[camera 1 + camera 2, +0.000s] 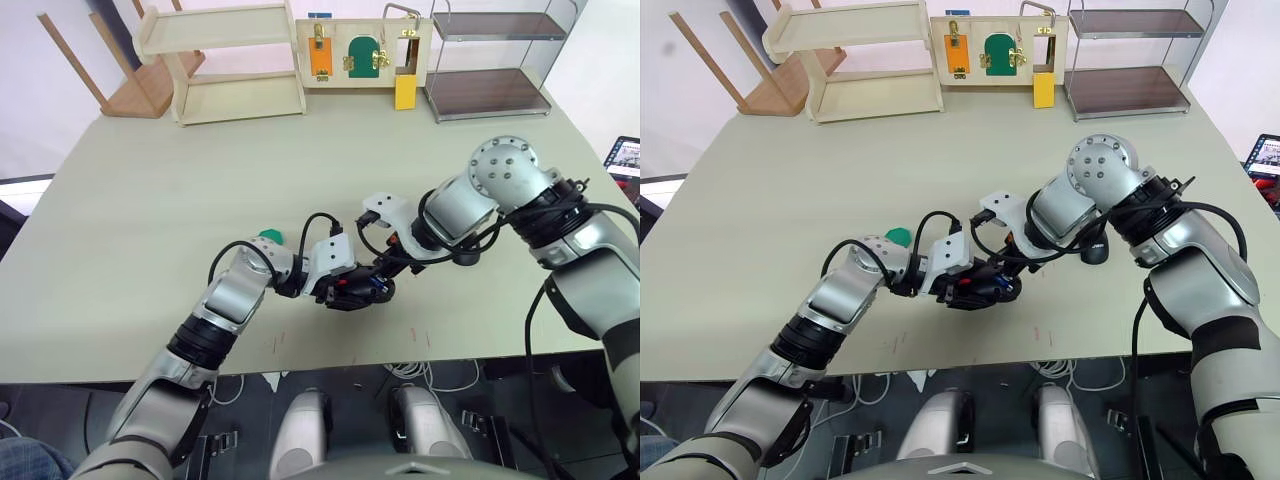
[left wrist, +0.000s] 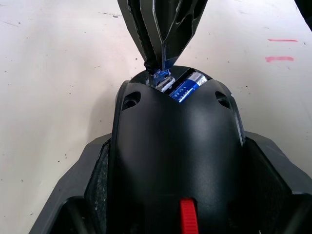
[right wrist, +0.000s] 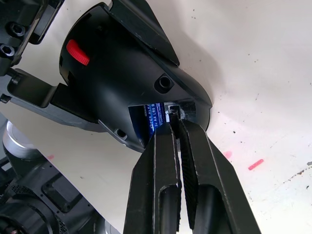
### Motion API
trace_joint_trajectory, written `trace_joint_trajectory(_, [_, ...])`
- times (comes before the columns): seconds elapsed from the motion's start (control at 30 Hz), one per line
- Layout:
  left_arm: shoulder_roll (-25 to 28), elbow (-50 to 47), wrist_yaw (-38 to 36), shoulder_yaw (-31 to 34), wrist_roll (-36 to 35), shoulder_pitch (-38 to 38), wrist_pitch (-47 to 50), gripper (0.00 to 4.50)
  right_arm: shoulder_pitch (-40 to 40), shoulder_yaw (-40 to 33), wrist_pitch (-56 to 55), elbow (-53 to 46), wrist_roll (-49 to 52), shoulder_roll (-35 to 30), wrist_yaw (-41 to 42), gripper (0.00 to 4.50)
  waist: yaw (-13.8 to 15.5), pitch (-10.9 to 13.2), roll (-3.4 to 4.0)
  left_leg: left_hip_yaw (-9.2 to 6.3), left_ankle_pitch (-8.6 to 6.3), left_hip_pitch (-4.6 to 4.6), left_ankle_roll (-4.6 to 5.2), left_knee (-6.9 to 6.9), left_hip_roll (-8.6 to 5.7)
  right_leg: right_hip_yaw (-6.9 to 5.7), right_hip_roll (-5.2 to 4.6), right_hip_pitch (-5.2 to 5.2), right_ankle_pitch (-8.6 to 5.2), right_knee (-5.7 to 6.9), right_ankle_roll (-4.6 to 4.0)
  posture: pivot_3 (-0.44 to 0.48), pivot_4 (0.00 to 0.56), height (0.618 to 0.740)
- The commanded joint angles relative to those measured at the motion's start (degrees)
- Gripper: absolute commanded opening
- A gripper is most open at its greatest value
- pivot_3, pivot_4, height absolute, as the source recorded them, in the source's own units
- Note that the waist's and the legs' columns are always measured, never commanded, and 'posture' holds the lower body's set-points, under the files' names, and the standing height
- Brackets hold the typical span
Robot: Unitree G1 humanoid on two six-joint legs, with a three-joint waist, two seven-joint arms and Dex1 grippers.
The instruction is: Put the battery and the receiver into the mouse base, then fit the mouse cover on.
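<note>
Black oval mouse base with red wheel sitting clamped between left gripper fingers, near table front edge. Blue cylindrical battery lying inside its hollow. Right gripper fingers pressed together, pinching tiny receiver into slot beside battery. Glossy black mouse cover resting behind right arm.

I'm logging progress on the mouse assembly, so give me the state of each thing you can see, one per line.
mouse base: held in the left claw, hollow open, no cover on.
battery: seated in the base.
receiver: pinched at its slot by the right claw, whether seated is unclear.
mouse cover: lying on the table, unfitted.
</note>
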Motion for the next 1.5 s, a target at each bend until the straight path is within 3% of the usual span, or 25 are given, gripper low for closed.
trace_joint_trajectory(0.03, [0.04,-0.63,-0.88,-1.56,-0.53,1.26,0.82,2.99,1.39,-0.31,0.29,-0.83,0.08,0.84,-0.44,0.0,-0.02,0.0,0.0,0.0,0.0,0.0,0.0,0.0,0.0,0.0,0.0,0.0,0.0,0.0,0.0,0.0,0.15,0.74])
trace_joint_trajectory(0.57, [0.05,-0.06,-0.79,-1.53,-0.48,1.39,0.36,2.99,2.79,-3.2,0.29,-1.8,-1.25,1.92,-1.11,0.0,-0.14,-0.01,0.0,0.01,0.0,0.02,0.0,-0.04,0.01,0.01,0.01,0.0,-0.01,-0.01,0.0,0.0,0.15,0.74])
trace_joint_trajectory(0.93, [-0.04,0.45,-0.9,-1.58,-0.36,1.23,-0.02,2.99,3.66,-1.37,0.29,-3.95,0.05,0.08,-0.47,0.0,-0.08,-0.01,0.0,0.02,0.0,0.01,0.01,-0.07,0.0,0.01,-0.01,0.0,-0.01,-0.07,0.0,0.0,0.15,0.74])
trace_joint_trajectory(1.0, [-0.05,0.48,-0.91,-1.59,-0.36,1.24,-0.02,2.99,3.52,-1.56,0.29,-4.0,-0.03,0.06,-0.42,0.84,-0.07,0.0,0.0,0.0,0.0,0.0,0.01,-0.07,0.0,0.0,-0.01,0.0,-0.01,-0.07,0.0,0.0,0.15,0.74])
trace_joint_trajectory(1.03, [-0.02,0.45,-0.93,-1.57,-0.37,1.3,-0.03,2.99,3.42,-1.68,0.29,-4.0,-0.08,0.09,-0.45,0.84,-0.07,0.0,0.01,0.0,0.0,-0.01,0.01,-0.07,0.0,0.0,-0.01,0.0,-0.01,-0.08,0.0,0.0,0.15,0.74])
trace_joint_trajectory(1.17, [0.04,0.42,-0.98,-1.56,-0.33,1.43,-0.08,2.99,3.19,-2.07,0.29,-3.78,-0.5,0.13,-0.51,2.34,-0.09,0.0,0.01,0.01,0.0,0.01,0.01,-0.07,0.0,0.0,-0.01,0.0,-0.01,-0.06,0.0,0.0,0.15,0.74])
trace_joint_trajectory(1.5, [0.34,0.38,-1.2,-1.74,-0.4,1.46,-0.14,2.99,1.96,-3.53,0.29,-6.42,-0.7,-2.8,2.79,2.34,-0.01,0.0,0.01,0.02,-0.01,-0.04,0.01,-0.17,0.0,0.0,-0.02,-0.02,-0.01,-0.18,0.0,0.0,0.15,0.74])
